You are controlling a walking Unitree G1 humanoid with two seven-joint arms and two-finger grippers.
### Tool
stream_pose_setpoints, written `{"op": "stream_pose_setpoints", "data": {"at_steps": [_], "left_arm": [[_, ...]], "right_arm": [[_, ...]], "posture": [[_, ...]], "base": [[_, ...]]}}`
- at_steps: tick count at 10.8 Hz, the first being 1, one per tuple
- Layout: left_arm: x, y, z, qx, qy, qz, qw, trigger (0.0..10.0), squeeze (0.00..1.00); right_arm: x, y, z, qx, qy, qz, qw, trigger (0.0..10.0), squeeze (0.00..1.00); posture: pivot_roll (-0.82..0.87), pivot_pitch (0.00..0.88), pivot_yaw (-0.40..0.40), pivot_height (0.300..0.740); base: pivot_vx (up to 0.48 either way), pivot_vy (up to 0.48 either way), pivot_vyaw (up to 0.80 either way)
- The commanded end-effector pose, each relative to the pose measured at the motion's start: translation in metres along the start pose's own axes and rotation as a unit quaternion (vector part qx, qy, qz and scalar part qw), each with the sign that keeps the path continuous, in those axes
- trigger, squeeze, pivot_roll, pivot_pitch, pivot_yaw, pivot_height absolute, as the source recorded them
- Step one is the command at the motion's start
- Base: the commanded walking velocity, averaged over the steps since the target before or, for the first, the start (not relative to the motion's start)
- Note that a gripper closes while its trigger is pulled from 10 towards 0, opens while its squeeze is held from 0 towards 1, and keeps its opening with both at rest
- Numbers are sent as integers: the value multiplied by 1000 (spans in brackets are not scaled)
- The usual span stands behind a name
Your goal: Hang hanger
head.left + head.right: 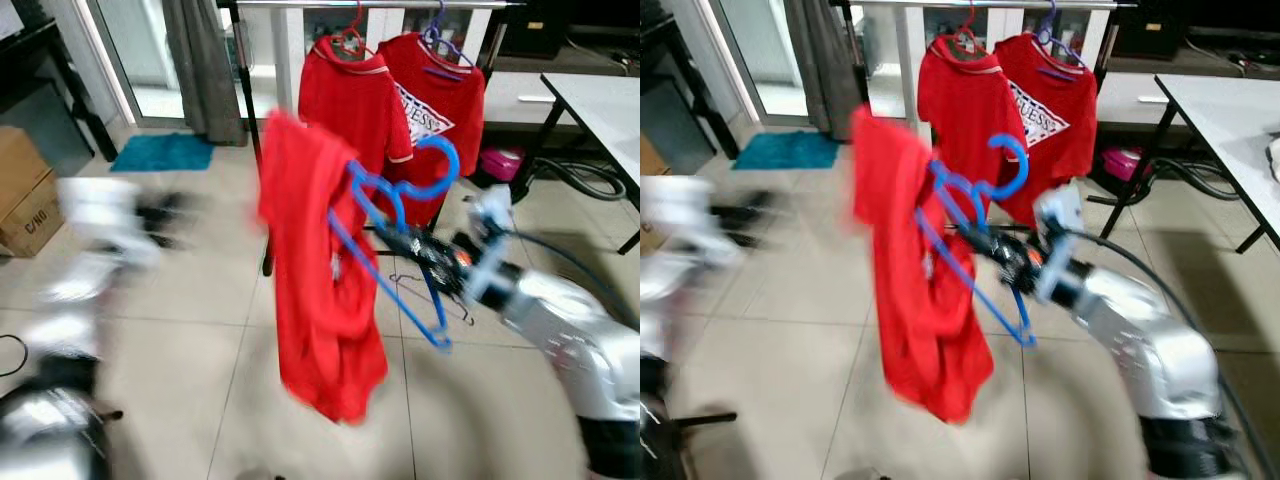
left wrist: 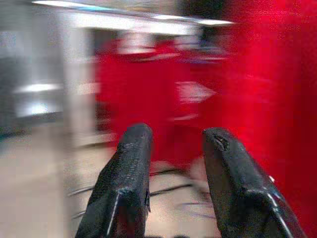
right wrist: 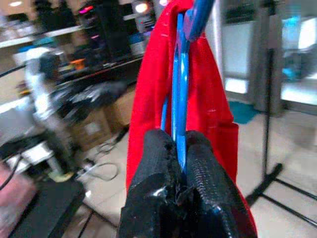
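Your right gripper (image 3: 179,153) is clamped on the blue hanger (image 1: 395,235), which sticks up and forward from the fingers in mid-air, in front of the clothes rail (image 1: 380,5). The hanger is tilted, its hook curling up toward the two red shirts (image 1: 395,100) on the rail. A red shirt (image 1: 315,270) droops from its far side. Your left gripper (image 2: 176,163), blurred, has its fingers apart and empty, facing the hanging shirts.

Silver arms (image 1: 1145,345) — black-fingered tools
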State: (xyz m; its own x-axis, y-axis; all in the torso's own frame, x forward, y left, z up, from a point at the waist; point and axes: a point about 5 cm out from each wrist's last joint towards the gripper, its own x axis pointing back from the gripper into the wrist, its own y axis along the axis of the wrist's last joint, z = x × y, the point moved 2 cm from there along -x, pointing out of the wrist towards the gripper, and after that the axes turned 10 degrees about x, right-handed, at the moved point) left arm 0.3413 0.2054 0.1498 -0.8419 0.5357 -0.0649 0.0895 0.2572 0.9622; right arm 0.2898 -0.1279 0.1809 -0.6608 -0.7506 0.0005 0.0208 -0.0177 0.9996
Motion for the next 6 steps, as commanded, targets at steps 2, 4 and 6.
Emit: {"op": "stream_pose_setpoints", "data": {"at_steps": [2,4,6], "left_arm": [[-22,-9,-59,-7,-124,17,992,10000,1000],[-35,-14,-73,1,-100,-14,995,10000,1000],[-48,-25,-69,-79,-76,11,994,10000,714]], "right_arm": [[-12,10,-12,18,-76,-17,997,10000,0],[-25,19,-8,17,-100,-42,994,10000,0],[-30,27,-3,9,-96,-64,993,10000,0]], "posture": [[-109,0,47,740],[-124,0,56,740],[-126,0,55,740]], "base": [[0,0,0],[0,0,0],[0,0,0]]}}
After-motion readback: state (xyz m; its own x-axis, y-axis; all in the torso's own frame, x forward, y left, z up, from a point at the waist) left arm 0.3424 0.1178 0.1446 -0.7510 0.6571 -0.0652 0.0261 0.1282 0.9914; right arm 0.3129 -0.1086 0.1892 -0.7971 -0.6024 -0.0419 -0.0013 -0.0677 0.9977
